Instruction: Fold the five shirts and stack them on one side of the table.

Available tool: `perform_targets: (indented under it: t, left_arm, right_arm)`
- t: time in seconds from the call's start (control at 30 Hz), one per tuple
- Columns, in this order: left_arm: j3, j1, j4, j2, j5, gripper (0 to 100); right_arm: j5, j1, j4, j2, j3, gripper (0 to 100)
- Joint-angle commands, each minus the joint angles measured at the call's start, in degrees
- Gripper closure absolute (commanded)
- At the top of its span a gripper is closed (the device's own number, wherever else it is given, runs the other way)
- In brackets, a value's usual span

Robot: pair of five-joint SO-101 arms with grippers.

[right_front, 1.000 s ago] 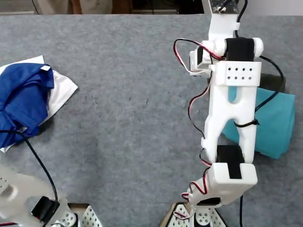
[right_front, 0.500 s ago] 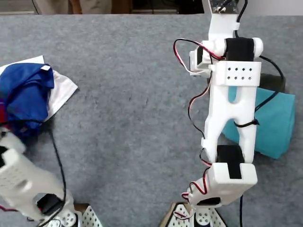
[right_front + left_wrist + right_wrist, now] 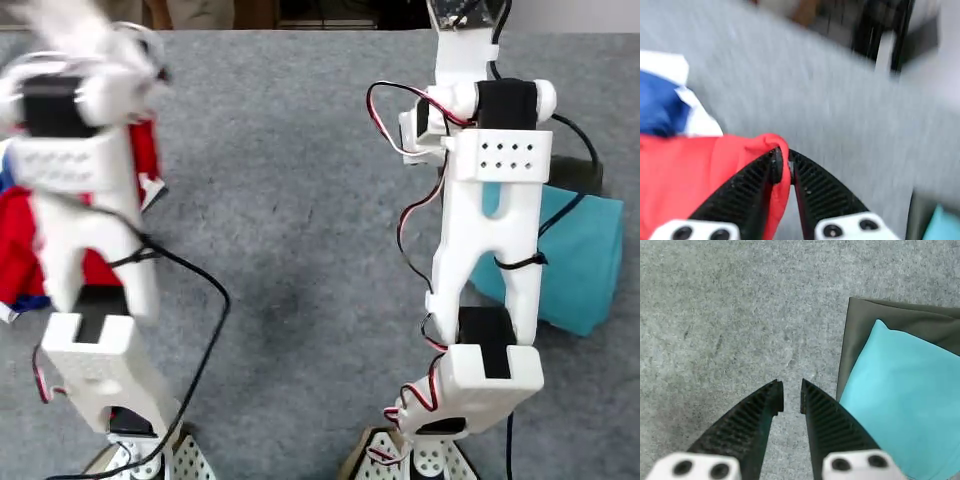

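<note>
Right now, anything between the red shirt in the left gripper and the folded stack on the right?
Yes: the right arm stretches over the table between the red shirt, held in the left gripper, and the teal shirt, overlapping that shirt's edge.

Right pincer point(image 3: 791, 390) (jaws slightly apart) hangs over grey table point(image 3: 715, 300) beside teal shirt point(image 3: 905, 385) stacked on 1 dark shirt point(image 3: 860, 325)

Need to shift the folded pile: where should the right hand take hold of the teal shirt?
Grip the teal shirt at its edge nearest the right hand, coming in low from the open table side. It lies flat on the dark shirt, so probably only an edge offers purchase, and the hand's slightly parted jaws hang right beside that one.
</note>
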Motion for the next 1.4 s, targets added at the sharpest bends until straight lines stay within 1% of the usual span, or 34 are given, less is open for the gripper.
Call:
perform_targets:
  t: [0.0, 0.07, 0.2, 0.37, 0.43, 0.53, 0.57, 0.67, 0.77, 0.83, 0.9, 1.03, 1.17, 1.23, 1.37]
  left_arm:
    - [9.1, 7.8, 0.5, -2.5, -0.5, 98]
    - [12.4, 12.0, 0.5, -2.5, -2.0, 98]
    - [16.8, 20.1, 0.4, -2.5, -6.3, 98]
    - [17.8, 25.8, 0.4, -2.5, -7.8, 97]
    - [17.8, 26.6, 0.4, -2.5, -9.2, 92]
    - [17.8, 26.1, 0.4, -2.5, -9.2, 81]
    - [17.8, 25.8, 0.4, -2.5, -9.2, 79]
    - [17.8, 23.6, 0.5, -3.1, -9.4, 78]
    - [17.8, 20.2, 0.5, -7.8, -9.7, 78]
    - [17.8, 15.0, 0.5, -12.9, -10.9, 78]
    - [18.6, 6.2, 0.5, -18.9, -12.7, 78]
    - [27.3, -14.3, 0.4, -27.7, -14.5, 78]
    - [38.2, -32.3, 0.2, -30.9, -18.2, 78]
    - [43.9, -39.8, -1.9, -31.4, -20.4, 78]
    - [55.2, -52.2, -10.0, -31.5, -22.4, 78]
  right_arm:
    - [0.6, 2.6, 0.7, -3.6, -0.3, 92.6]
    - [0.7, 4.2, 0.5, -3.6, -0.3, 92.5]
    - [3.3, 6.6, 0.4, -3.5, -0.3, 92.5]
    - [5.8, 9.2, 0.8, -0.6, -0.3, 92.5]
    - [6.2, 9.8, 0.8, 1.0, -0.7, 92.5]
    - [6.3, 9.8, 0.8, 2.9, -0.7, 92.4]
    - [6.6, 9.7, 0.6, 3.4, -0.7, 92.4]
    - [6.6, 9.4, 0.4, 4.4, -1.0, 90.6]
    - [6.3, 8.4, 0.5, 5.5, -3.0, 80.9]
    - [6.3, 6.3, 0.7, 6.3, -4.8, 73.9]
    - [6.3, 2.7, 0.8, 6.8, -5.4, 70.1]
    - [6.2, -8.0, 0.9, 8.7, -5.2, 72.4]
    - [6.2, -19.7, 0.8, 13.7, -5.3, 74.9]
    - [6.2, -24.9, 0.8, 17.4, -5.6, 74.8]
    - [6.2, -32.9, 0.4, 25.9, -5.8, 74.7]
